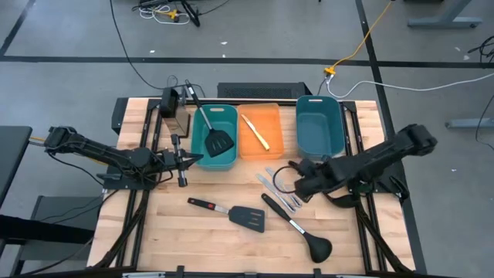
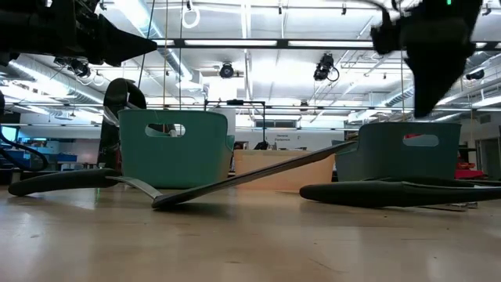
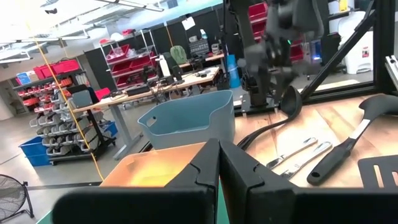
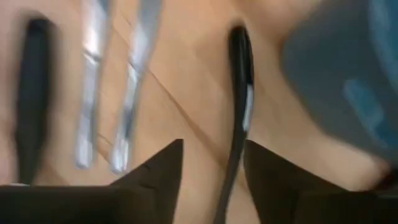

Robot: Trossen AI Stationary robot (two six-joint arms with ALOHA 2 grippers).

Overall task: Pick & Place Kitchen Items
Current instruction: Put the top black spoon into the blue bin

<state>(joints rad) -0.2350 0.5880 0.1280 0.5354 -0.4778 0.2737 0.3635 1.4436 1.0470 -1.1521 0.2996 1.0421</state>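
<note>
Two items look placed: one slotted spatula [image 1: 216,139] stands in the left teal bin [image 1: 202,160], and a thin yellowish stick [image 1: 255,131] lies in the orange bin [image 1: 260,150]. Left on the table [image 1: 193,239] are a second spatula [image 1: 231,213], a ladle [image 1: 299,230], two silver knives [image 1: 279,191] and another ladle [image 4: 239,106]. The right gripper [image 4: 211,158], jaws spread, is above that ladle's handle. The left gripper [image 3: 219,163], fingers pressed together, waits beside the left teal bin
</note>
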